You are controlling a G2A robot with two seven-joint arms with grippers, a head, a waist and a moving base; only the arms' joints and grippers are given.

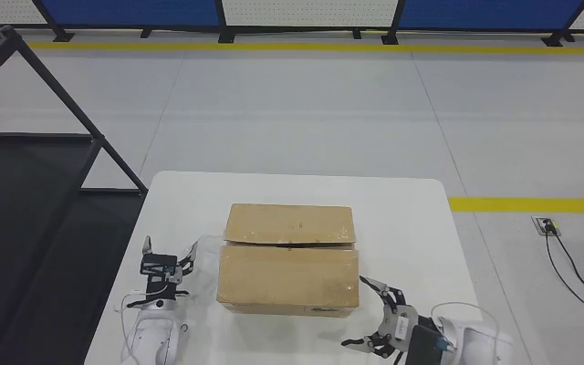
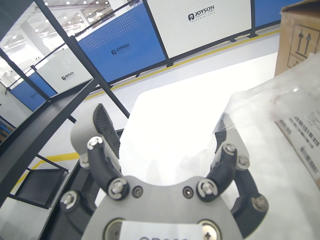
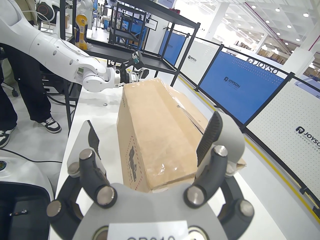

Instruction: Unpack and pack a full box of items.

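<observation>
One clear plastic bag lies out on the white bench (image 1: pixel 411 210), just left of the brown cardboard box (image 1: pixel 287 269). It rests against my left fingers (image 2: pixel 106 126), which are spread wide and grasp nothing. The box stands mid-bench with its top flaps folded down, so its contents are hidden. My right fingers (image 3: pixel 210 136), also spread and empty, hover beside its near right corner. I judge most of the job is left: the flaps need lifting, and I cannot tell whether items go out or back in.

Brown cardboard box (image 1: pixel 287 271), flaps down
</observation>
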